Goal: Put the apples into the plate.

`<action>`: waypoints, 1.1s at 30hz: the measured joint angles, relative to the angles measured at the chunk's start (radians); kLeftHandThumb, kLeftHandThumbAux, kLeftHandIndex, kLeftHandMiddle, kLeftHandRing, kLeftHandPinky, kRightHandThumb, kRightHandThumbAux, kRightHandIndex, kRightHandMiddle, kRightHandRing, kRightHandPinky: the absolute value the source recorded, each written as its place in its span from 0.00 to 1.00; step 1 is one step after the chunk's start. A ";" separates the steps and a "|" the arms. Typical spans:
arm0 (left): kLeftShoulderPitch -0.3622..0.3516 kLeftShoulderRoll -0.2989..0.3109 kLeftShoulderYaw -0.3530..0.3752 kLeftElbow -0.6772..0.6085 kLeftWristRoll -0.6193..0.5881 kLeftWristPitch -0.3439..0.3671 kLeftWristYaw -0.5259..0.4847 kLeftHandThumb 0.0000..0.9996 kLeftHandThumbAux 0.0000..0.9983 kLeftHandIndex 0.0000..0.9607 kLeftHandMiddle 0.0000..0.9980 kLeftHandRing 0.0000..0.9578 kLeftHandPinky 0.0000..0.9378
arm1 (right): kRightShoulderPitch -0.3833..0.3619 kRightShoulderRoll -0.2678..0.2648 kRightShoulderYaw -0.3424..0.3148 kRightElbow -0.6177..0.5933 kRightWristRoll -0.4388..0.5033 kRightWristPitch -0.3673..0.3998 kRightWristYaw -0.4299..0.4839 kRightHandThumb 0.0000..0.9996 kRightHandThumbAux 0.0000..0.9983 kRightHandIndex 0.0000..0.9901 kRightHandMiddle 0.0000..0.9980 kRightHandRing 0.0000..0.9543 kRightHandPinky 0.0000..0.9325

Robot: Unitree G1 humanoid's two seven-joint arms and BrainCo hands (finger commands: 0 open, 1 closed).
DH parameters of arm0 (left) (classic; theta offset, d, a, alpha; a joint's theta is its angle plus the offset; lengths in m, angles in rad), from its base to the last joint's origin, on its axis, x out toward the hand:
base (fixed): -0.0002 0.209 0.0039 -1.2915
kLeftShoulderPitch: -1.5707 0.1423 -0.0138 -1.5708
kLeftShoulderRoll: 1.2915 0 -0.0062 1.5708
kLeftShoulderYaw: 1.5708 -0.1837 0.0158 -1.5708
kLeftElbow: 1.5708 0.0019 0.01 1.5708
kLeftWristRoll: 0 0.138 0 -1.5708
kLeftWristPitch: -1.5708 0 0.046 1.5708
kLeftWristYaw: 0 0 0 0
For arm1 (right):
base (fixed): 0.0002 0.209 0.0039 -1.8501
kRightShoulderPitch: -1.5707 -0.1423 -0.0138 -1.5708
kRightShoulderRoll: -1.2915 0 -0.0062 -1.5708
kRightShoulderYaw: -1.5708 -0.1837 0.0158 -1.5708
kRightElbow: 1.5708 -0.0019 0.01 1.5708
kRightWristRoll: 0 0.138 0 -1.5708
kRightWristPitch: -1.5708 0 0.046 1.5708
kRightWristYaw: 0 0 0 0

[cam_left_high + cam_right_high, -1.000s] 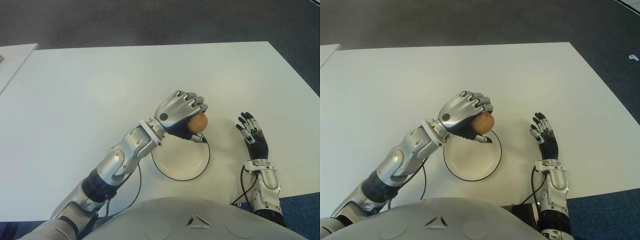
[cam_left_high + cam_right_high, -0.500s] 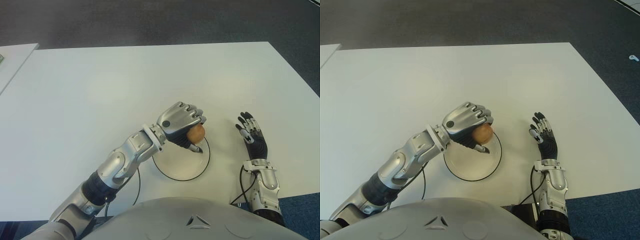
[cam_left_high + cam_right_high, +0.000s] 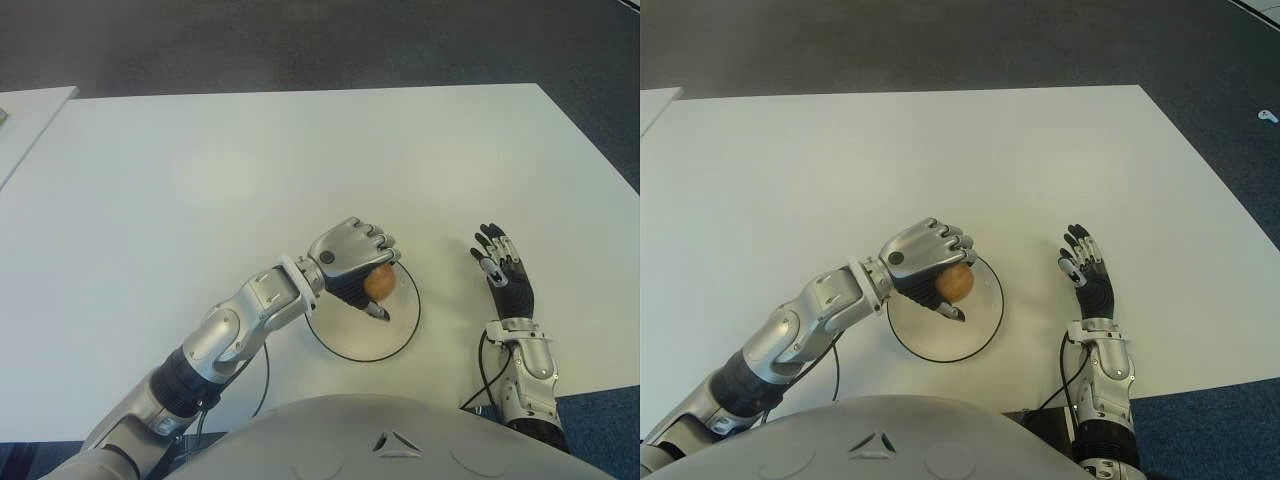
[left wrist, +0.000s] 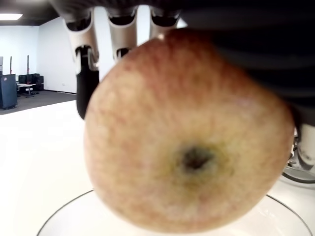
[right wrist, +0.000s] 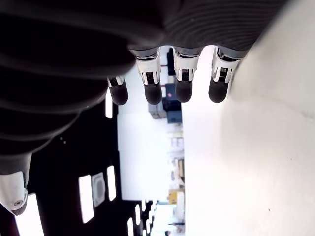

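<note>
The left hand (image 3: 352, 258) is grasping one apple (image 3: 380, 283), its fingers (image 3: 372, 238) wrapping over the fruit from above. It is holding the apple over the far part of the white plate (image 3: 350, 335), close above the dish; contact cannot be confirmed. The step in hand is placement. The next move calls for lowering and releasing the fingers so the apple settles without rolling. The right hand (image 3: 505, 275) is showing to the right of the plate over the white surface (image 3: 200, 170), fingers extended, holding nothing.

silver left robot hand (image 3: 352, 258), black palms, black cables by forearms.
</note>
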 measured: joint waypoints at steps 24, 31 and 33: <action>0.031 0.018 0.003 0.056 0.016 -0.038 0.000 0.75 0.69 0.46 0.83 0.87 0.88 | 0.000 0.002 0.001 0.002 0.005 -0.010 0.008 0.09 0.51 0.06 0.07 0.03 0.02; 0.029 0.011 -0.008 0.168 0.025 -0.063 0.071 0.75 0.69 0.46 0.83 0.88 0.88 | -0.001 0.003 0.001 0.005 0.006 -0.012 0.014 0.09 0.51 0.07 0.07 0.03 0.02; 0.029 0.009 -0.013 0.203 0.037 -0.064 0.103 0.75 0.70 0.46 0.84 0.88 0.88 | -0.002 0.003 0.000 0.006 0.007 -0.014 0.014 0.10 0.51 0.07 0.08 0.03 0.01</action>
